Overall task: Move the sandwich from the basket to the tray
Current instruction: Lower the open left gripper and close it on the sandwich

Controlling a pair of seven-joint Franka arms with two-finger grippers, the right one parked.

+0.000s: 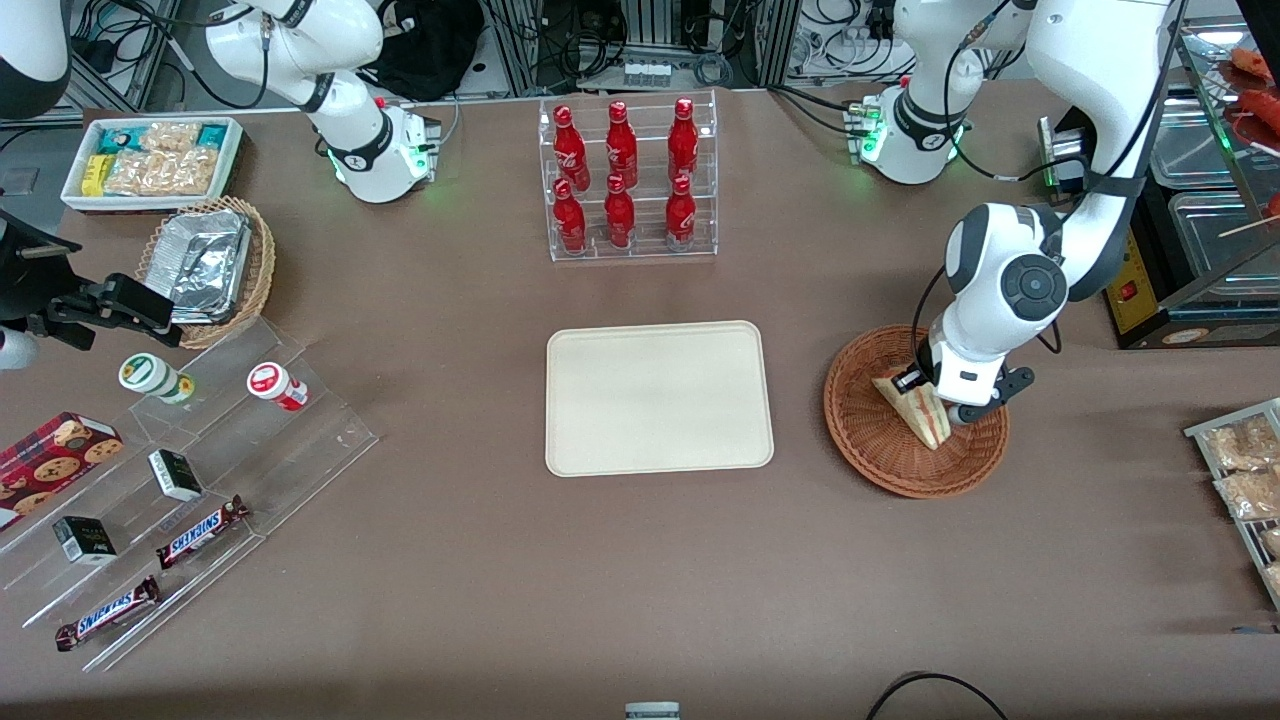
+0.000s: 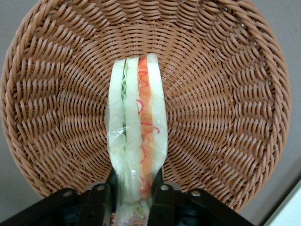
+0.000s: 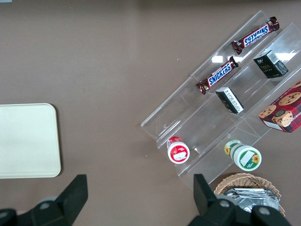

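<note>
On the brown counter [image 1: 460, 560] the cream rectangular tray [image 1: 659, 398] lies bare in the middle, and next along, toward the working arm's end, sits the round reddish-brown wicker basket [image 1: 872, 440]. The wrapped sandwich wedge [image 1: 922, 408] is in that basket, standing on edge, with the left arm's end effector [image 1: 938, 392] down on it inside the rim. From the wrist camera the two dark fingers [image 2: 101, 200] sit pressed against either bread face, pinching the sandwich [image 2: 136, 136] at its near end, so the wedge's long axis runs straight out from the end effector [image 2: 133, 200] across the basket [image 2: 225, 94] floor. The tray lies sideways from the grip, toward the parked arm's end, the two just apart; I judge the coming move calls for a lift clear of the woven rim, then a sideways carry.
</note>
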